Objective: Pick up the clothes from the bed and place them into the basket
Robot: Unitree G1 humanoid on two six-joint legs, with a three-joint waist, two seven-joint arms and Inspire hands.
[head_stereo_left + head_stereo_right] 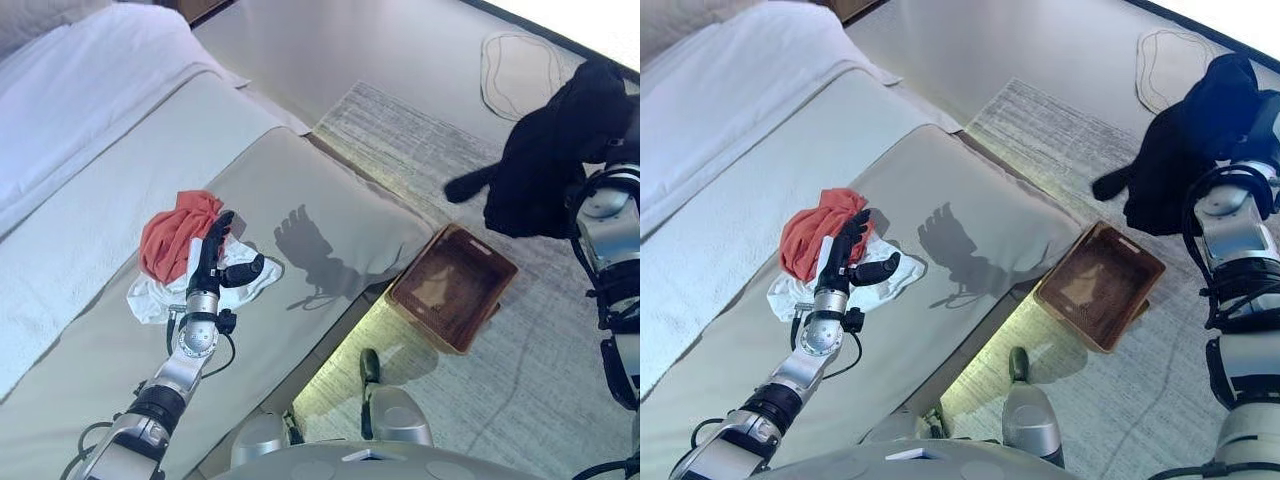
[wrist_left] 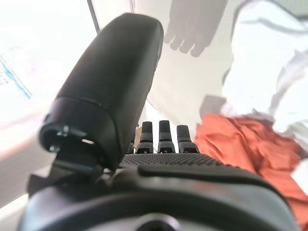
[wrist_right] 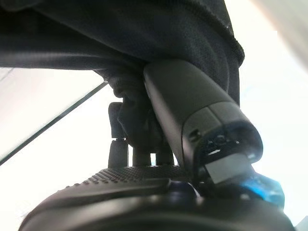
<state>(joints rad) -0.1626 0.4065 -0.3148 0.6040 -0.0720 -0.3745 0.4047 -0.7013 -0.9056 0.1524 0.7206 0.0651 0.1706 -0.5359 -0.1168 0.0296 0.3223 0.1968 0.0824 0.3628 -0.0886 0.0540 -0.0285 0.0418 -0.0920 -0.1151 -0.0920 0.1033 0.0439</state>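
Observation:
An orange-red garment [image 1: 175,232] and a white garment [image 1: 150,295] lie together on the grey bed cover [image 1: 320,215]. My left hand [image 1: 212,255] is open, its fingers straight, right beside and over these clothes; the orange cloth [image 2: 240,144] shows past its fingers. My right hand [image 3: 183,125] is shut on a black garment [image 1: 550,150], held high over the rug, above and to the right of the brown basket [image 1: 452,286]. The black cloth [image 3: 144,33] drapes over the hand.
The basket stands on a grey rug [image 1: 420,140] at the bed's foot. A white pillow and sheet [image 1: 80,90] lie at the head of the bed. A pale round mat [image 1: 520,70] lies on the floor at the back.

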